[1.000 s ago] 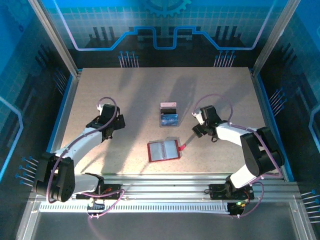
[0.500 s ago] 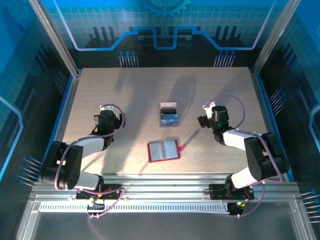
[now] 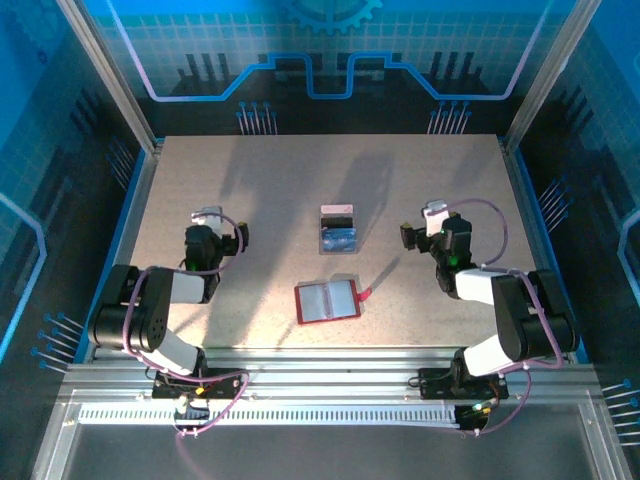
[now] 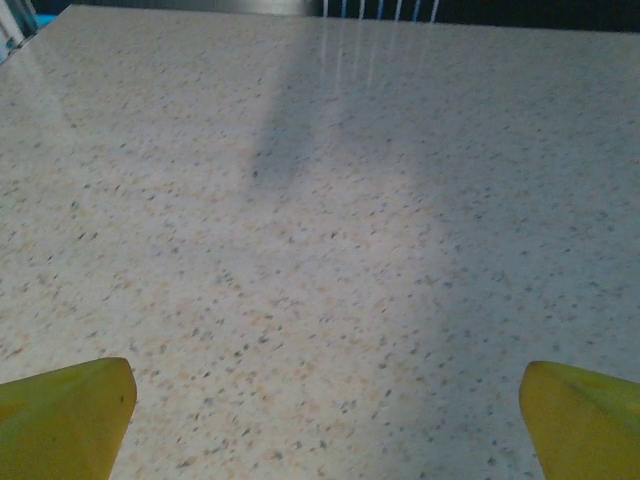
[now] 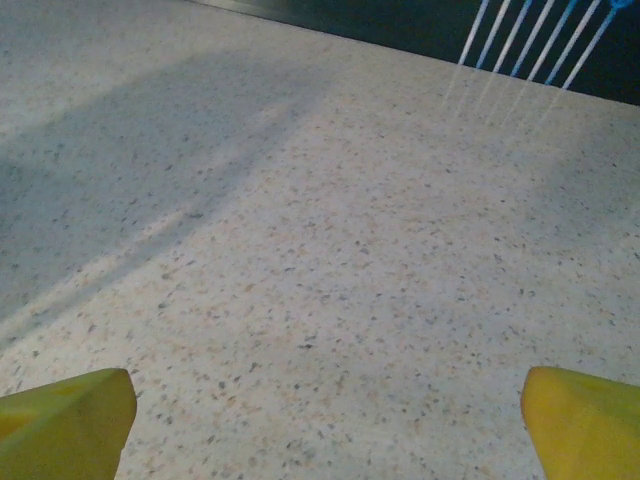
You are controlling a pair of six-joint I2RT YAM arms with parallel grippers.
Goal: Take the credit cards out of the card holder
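**Holder open on the table, both grippers wide and empty**

Card holder [image 3: 328, 300]: it lay flat and unfolded on the table [image 3: 250, 180], near the front edge and about midway between your two arms. It showed a red outer border around two pale grey inner panels, side by side like book pages. A little red tab [image 3: 365, 294] stuck out from its right edge and rested on the tabletop. From above the pockets looked flat, and you could not have told whether anything was in them.

Cards [image 3: 339, 230]: a small overlapping pile sat just beyond the holder, toward the far edge, clear of it and not touching. The pinkish-white card [image 3: 337, 211] was at the far end of the pile. The blue card [image 3: 341, 240] was at the near end, faintly glossy. A dark strip ran between those two, too small to name as a card.

Left gripper [image 4: 322, 420]: your jaws stood as wide as they go. Only the yellow fingers [image 4: 62, 418] showed, at the bottom corners of the wrist view, with bare speckled tabletop between them and nothing held. From above, this arm was folded back over the left side of the table, well apart from the holder.

Right gripper [image 5: 325, 420]: it stood the same way, spread wide and empty, with one yellow finger [image 5: 65, 422] at each bottom corner and plain tabletop between. From above it sat over the right side of the table, to the right of the cards and apart from both them and the tab.
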